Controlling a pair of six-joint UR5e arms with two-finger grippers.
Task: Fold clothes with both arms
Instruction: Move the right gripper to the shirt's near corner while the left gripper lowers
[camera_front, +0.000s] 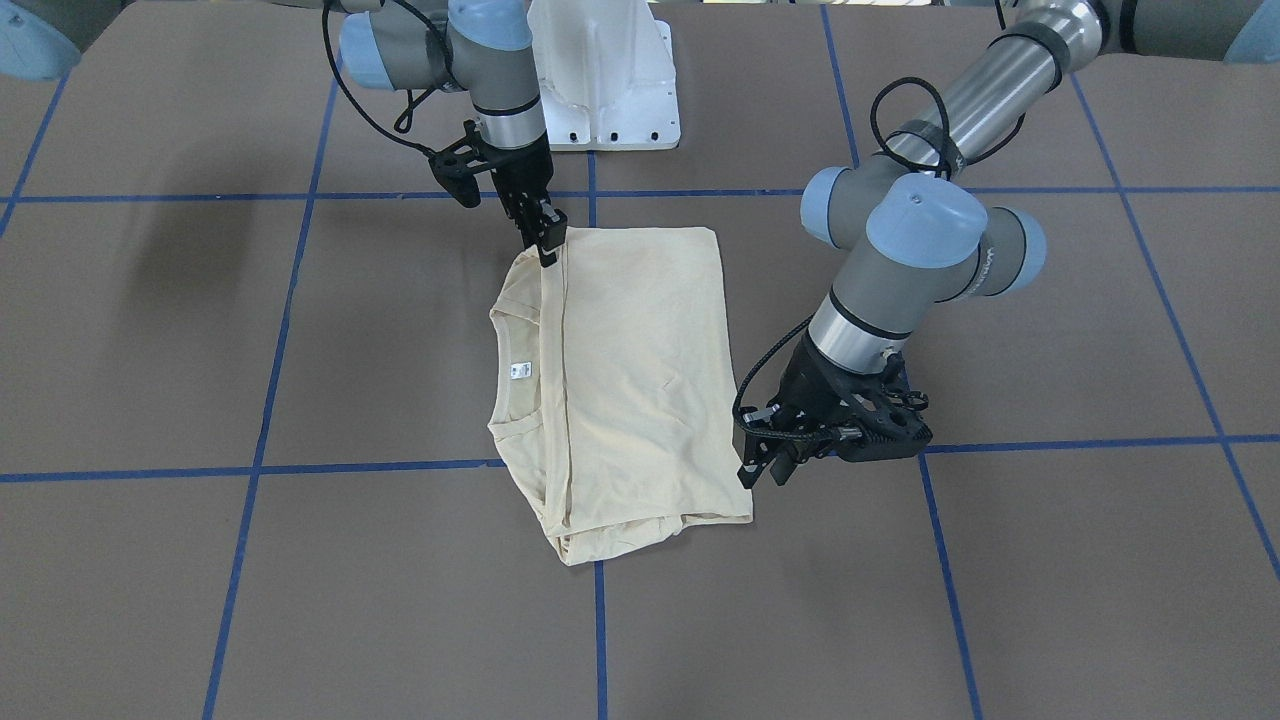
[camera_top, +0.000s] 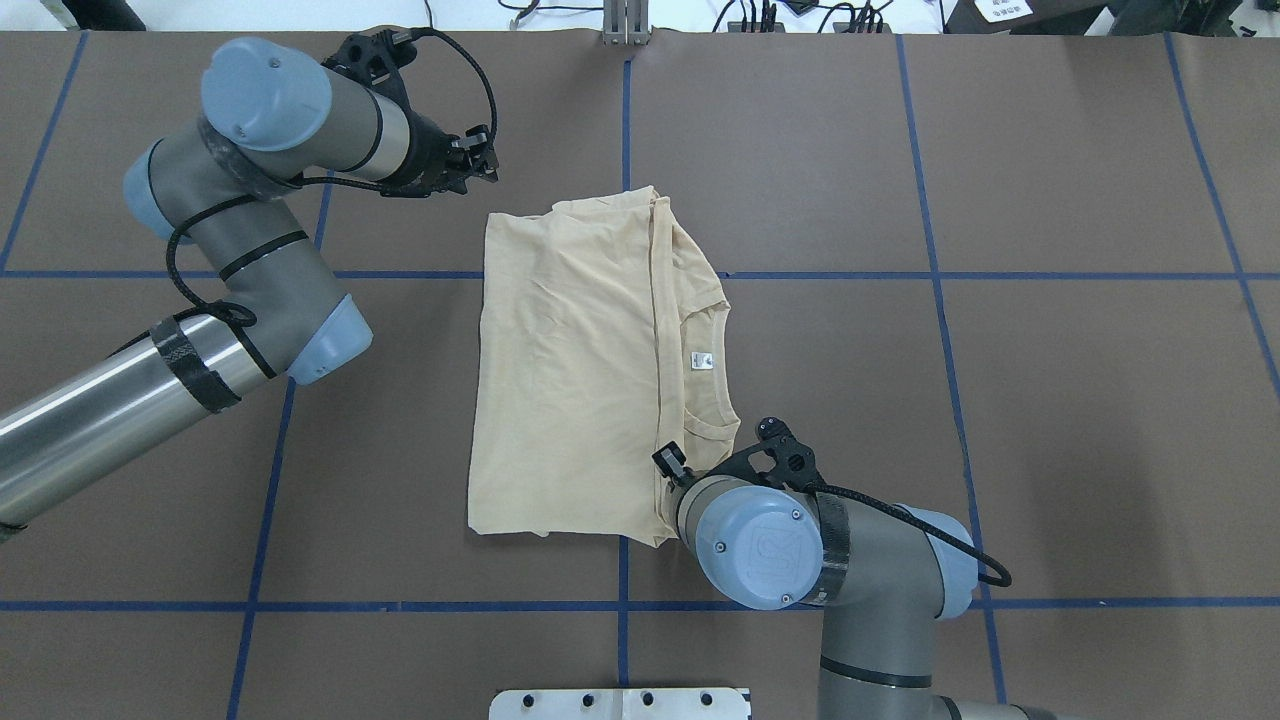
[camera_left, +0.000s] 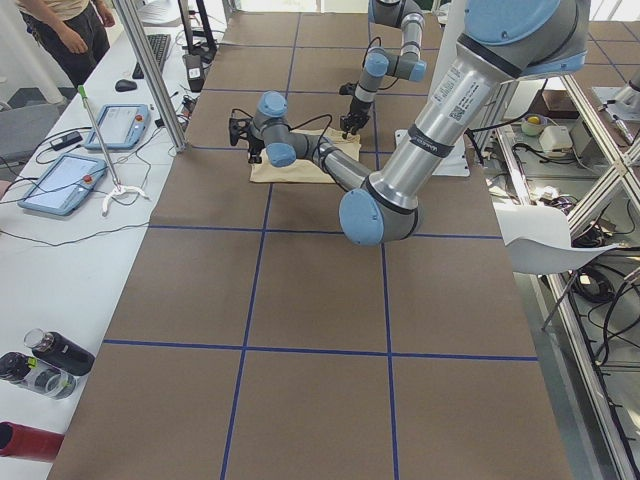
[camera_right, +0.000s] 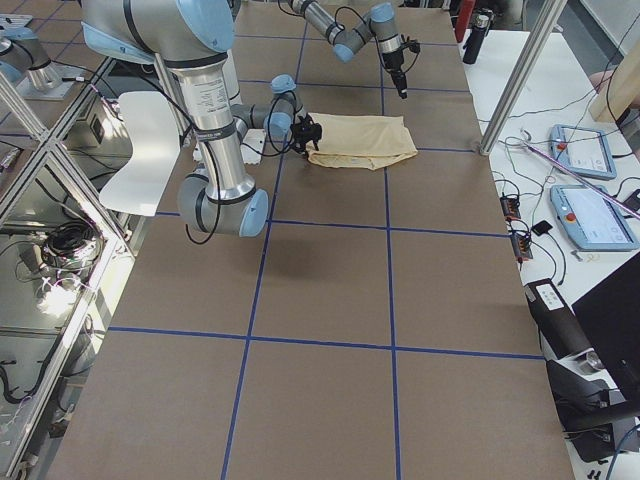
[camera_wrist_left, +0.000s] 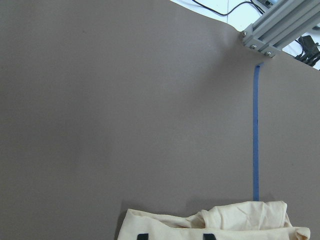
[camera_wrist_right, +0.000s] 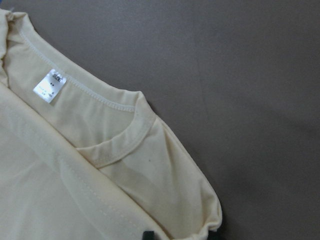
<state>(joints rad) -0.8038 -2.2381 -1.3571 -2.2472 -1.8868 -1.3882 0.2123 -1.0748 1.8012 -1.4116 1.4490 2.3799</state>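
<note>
The cream-yellow shirt (camera_front: 640, 370) lies folded into a rectangle on the brown table, with its neck and white label (camera_front: 519, 370) showing. Its print is hidden. It also shows in the overhead view (camera_top: 570, 370). My right gripper (camera_front: 547, 255) points down at the shirt's shoulder corner nearest the robot. In the right wrist view (camera_wrist_right: 182, 234) its tips stand apart over flat cloth, so it is open. My left gripper (camera_front: 768, 472) hovers tilted beside the far hem corner, open and empty. The left wrist view (camera_wrist_left: 175, 236) shows the shirt's edge (camera_wrist_left: 225, 222) just below it.
The white pedestal base (camera_front: 610, 80) stands at the robot's side of the table. Blue tape lines (camera_front: 590, 200) grid the table top. An aluminium frame post (camera_wrist_left: 275, 30) stands beyond the far edge. A bench with tablets (camera_left: 70, 180) and bottles (camera_left: 45, 360) runs along the operators' side.
</note>
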